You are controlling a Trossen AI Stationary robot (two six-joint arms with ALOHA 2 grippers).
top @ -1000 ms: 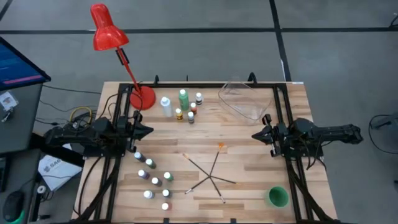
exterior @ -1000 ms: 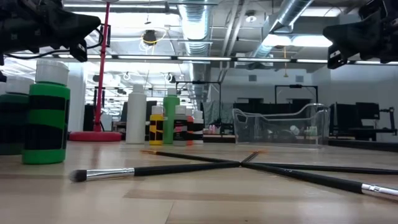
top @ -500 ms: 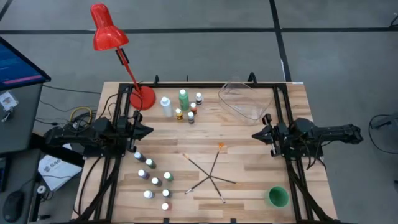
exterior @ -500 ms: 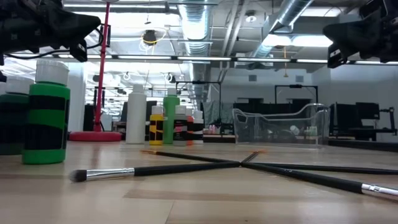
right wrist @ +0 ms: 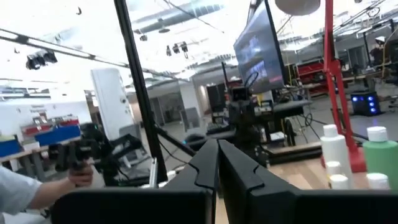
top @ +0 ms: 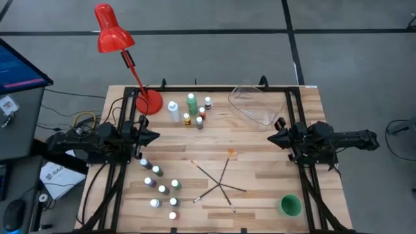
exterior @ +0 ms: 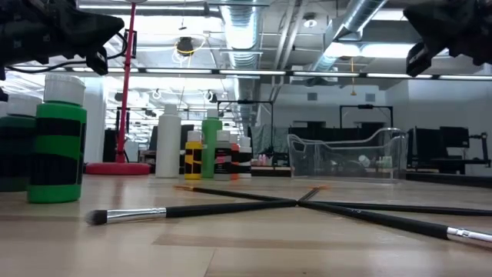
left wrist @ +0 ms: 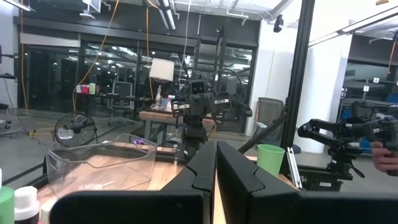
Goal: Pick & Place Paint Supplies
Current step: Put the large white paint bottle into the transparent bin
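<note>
Several thin dark paintbrushes (top: 221, 179) lie crossed on the wood near the middle. Tiny white-capped bottles (top: 159, 185) stand in a loose group on the near left. More stand at the far side beside the taller white bottle (top: 172, 110) and the taller green bottle (top: 192, 103). My left gripper (top: 155, 136) hovers shut over the left side, beyond that near group, touching nothing. My right gripper (top: 272, 138) hovers shut over the right side, near the clear tub, also touching nothing. Both wrist views show shut fingers, left gripper (left wrist: 216, 180) and right gripper (right wrist: 217, 168).
A clear plastic tub (top: 257, 104) sits at the far right and a green cup (top: 290, 205) at the near right corner. A red lamp's base (top: 148, 102) stands at the far left. Black frame rails run along both sides. A person's hand (right wrist: 65, 180) shows beyond the table.
My right gripper has drawn back a little toward the table's right edge and risen slightly. The left arm and all the supplies have stayed put.
</note>
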